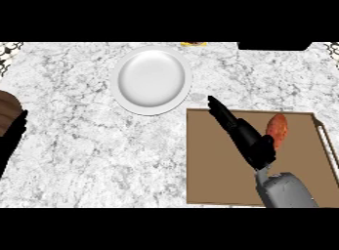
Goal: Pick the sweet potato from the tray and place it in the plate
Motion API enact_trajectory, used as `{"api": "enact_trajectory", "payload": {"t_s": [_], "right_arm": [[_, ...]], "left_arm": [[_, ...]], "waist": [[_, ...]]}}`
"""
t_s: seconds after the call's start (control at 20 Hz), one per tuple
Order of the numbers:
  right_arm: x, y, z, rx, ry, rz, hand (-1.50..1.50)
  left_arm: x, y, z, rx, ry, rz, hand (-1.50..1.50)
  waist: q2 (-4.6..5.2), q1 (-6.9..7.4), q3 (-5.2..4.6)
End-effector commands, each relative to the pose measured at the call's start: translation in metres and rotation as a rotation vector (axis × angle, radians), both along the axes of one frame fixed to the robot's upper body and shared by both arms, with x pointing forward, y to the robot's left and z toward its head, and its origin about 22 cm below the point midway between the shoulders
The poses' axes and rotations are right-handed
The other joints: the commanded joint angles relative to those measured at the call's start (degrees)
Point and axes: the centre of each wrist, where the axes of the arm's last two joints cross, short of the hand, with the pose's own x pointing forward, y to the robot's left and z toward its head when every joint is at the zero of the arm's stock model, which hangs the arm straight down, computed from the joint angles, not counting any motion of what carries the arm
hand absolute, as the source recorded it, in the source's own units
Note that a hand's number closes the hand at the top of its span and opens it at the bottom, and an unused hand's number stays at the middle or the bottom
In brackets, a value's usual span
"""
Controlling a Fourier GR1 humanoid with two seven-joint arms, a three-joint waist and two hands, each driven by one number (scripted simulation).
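White-and-grey marble counter fills the view, with a patterned black-and-white strip showing at the far corners. Nearest the viewer, the right forearm comes up from the lower edge over the brown tray, which sits at the right side of the counter with a pale handle along its right rim. The right hand stretches away from the forearm above the tray, its fingers straight and together, pointing up and to the left toward the tray's far-left corner; it holds nothing. Just beside that hand, to its right, lies the sweet potato, an orange-brown tuber resting lengthwise on the tray floor. Hand and potato look very close near the wrist end, though whether they touch I cannot tell.

At the left edge the left hand rests open, fingers up, beside a dark round wooden board.

Farther off, past the tray's far-left corner, the white plate stands bare on the marble, apart from the tray. A small yellow-red item peeks in at the far edge; too little shows to name it.

By my reading, the task is barely begun: the potato is not yet grasped, so grasping, lifting, carrying to the plate and setting down all remain.
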Motion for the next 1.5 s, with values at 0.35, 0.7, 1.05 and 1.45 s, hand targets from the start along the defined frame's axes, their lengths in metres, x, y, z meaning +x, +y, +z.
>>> {"api": "enact_trajectory", "payload": {"t_s": [0.35, 0.7, 1.05, 1.45], "right_arm": [[0.035, -0.131, 0.014, -0.391, -0.097, -0.918, 1.5], [0.046, -0.026, -0.026, -0.225, -0.266, -1.316, -1.5], [0.023, -0.023, -0.034, -0.368, -0.265, -1.449, -1.5], [0.023, -0.034, -0.022, -0.7, 0.116, -1.322, -1.5]], "left_arm": [[0.013, -0.057, -0.007, -0.281, -0.193, -0.095, 0.0], [0.013, -0.081, -0.028, -0.365, -0.223, -0.149, 0.0], [0.011, -0.073, -0.026, -0.376, -0.215, -0.121, 0.0], [0.013, -0.06, -0.032, -0.357, -0.211, -0.082, 0.0]], "waist": [[-0.49, -2.4, -0.95], [-0.41, 0.15, 0.49], [-1.19, -1.35, 0.44], [-1.41, -2.3, 0.18]]}}
